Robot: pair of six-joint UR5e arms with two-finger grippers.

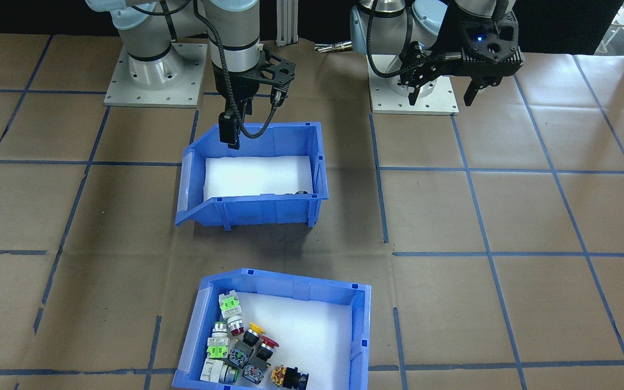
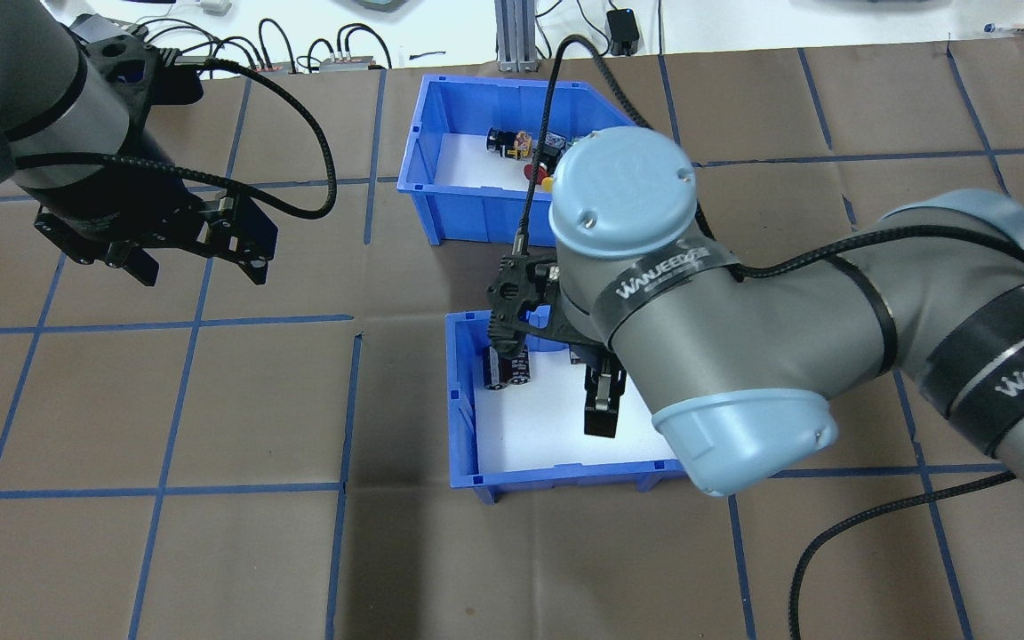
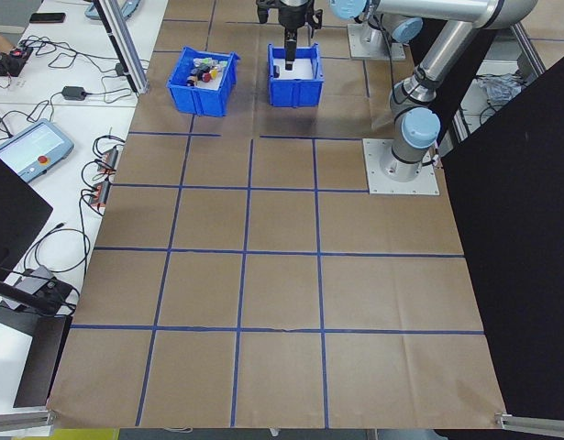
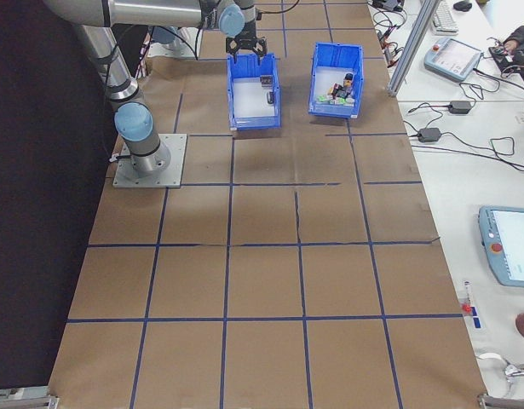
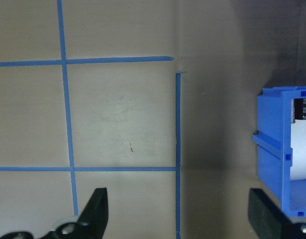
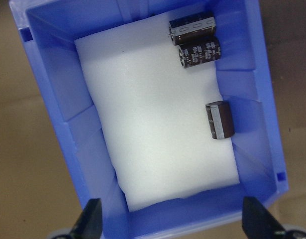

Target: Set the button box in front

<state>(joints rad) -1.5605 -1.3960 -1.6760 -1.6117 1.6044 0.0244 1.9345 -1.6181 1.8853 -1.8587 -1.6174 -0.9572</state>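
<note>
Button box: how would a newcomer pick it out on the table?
On the brown papered table stand two blue bins. The button box is the one farther from the robot's bases. It alone holds colourful push buttons; the other bin holds dark cylinders.

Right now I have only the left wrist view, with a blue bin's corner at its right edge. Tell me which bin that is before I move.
Observer: It is the capacitor bin, not the button box. Three dark capacitors lie inside it.
Operator: Give me the button box's position.
Observer: It sits beyond the capacitor bin, farther from the robot and apart from it, with the push buttons clustered inside.
Operator: Report the right hand.
Observer: The right hand hangs open over the capacitor bin, holding nothing.
</note>
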